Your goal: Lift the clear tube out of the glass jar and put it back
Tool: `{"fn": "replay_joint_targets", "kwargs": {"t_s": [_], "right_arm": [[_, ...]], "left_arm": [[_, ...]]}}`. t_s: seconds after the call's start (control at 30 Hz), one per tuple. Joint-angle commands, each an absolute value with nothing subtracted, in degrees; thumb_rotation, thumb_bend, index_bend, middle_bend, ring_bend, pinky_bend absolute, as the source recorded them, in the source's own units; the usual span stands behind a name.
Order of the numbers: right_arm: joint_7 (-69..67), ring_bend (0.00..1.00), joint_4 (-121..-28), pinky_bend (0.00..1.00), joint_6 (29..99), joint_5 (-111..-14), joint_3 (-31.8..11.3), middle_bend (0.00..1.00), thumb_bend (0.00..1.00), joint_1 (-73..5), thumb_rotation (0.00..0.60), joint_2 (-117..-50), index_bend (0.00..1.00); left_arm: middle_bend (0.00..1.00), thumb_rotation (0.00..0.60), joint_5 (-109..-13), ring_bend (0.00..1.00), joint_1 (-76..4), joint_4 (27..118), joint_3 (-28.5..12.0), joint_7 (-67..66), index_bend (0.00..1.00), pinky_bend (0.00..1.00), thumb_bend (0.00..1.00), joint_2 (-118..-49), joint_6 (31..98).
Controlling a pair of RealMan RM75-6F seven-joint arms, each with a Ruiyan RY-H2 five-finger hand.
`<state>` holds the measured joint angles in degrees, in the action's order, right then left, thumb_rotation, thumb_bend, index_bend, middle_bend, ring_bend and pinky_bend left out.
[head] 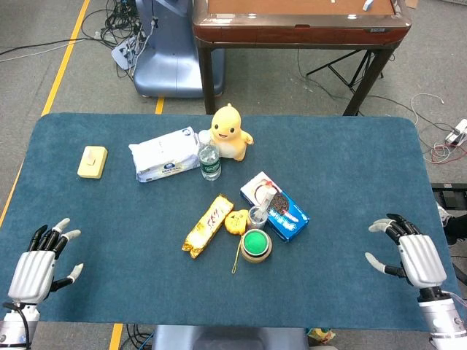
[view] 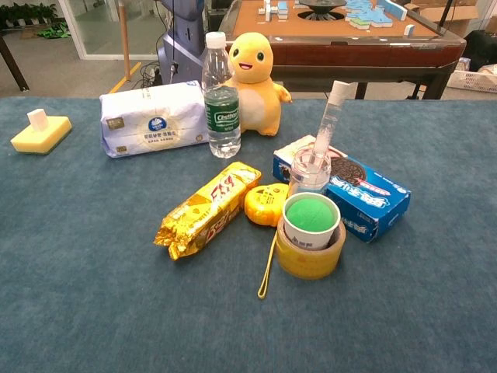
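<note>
A clear tube (view: 329, 123) with a white cap stands tilted inside a small glass jar (view: 309, 172) near the table's middle; in the head view the tube (head: 265, 200) and jar (head: 257, 216) sit next to a blue cookie box. My left hand (head: 38, 264) hovers at the near left corner, fingers apart, holding nothing. At the near right edge hovers my right hand (head: 410, 255), also empty with its fingers spread. Both hands are far from the jar and show only in the head view.
Around the jar: blue cookie box (view: 349, 189), cup with a green ball in it on a yellow tape roll (view: 310, 233), small orange-yellow pumpkin with a face, gold snack bar (view: 208, 208). Behind stand a water bottle (view: 220, 97), duck plush (view: 254, 74), tissue pack (view: 152, 118). A yellow block (view: 41, 132) lies far left.
</note>
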<state>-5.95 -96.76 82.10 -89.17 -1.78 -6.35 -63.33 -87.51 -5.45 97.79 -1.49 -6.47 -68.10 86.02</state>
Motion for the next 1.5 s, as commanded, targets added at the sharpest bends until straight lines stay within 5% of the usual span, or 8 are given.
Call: {"fn": "replay_joint_targets", "kwargs": {"t_s": [0.03, 0.43, 0.8, 1.5], "right_arm": [[-6.03, 0.17, -96.58, 0.24, 81.91, -89.36, -1.80, 0.34, 0.31, -6.58, 0.600, -63.55, 0.37], [0.44, 0.17, -100.73, 0.24, 77.27, -88.65, -3.93, 0.34, 0.31, -10.92, 0.600, -64.08, 0.37], [6.41, 0.17, -105.64, 0.24, 66.62, -79.45, -10.03, 0.33, 0.31, -19.97, 0.600, -66.49, 0.38], [12.74, 0.17, -97.76, 0.24, 52.89, -60.17, -15.95, 0.28, 0.34, -35.79, 0.600, -77.91, 0.43]], "left_arm": [[0.09, 0.600, -87.47, 0.14, -5.43, 97.72, -1.45, -6.52, 0.23, 0.04, 0.29, -68.17, 85.96], [0.09, 0.600, -87.80, 0.14, -5.00, 97.24, -1.15, -6.14, 0.23, 0.04, 0.29, -68.02, 86.34], [0.09, 0.600, -87.95, 0.14, -4.29, 97.26, -0.96, -5.49, 0.23, 0.04, 0.29, -67.69, 87.16], [0.09, 0.600, -87.39, 0.14, -4.19, 96.57, -1.06, -5.22, 0.23, 0.04, 0.29, -68.13, 86.52]]}}
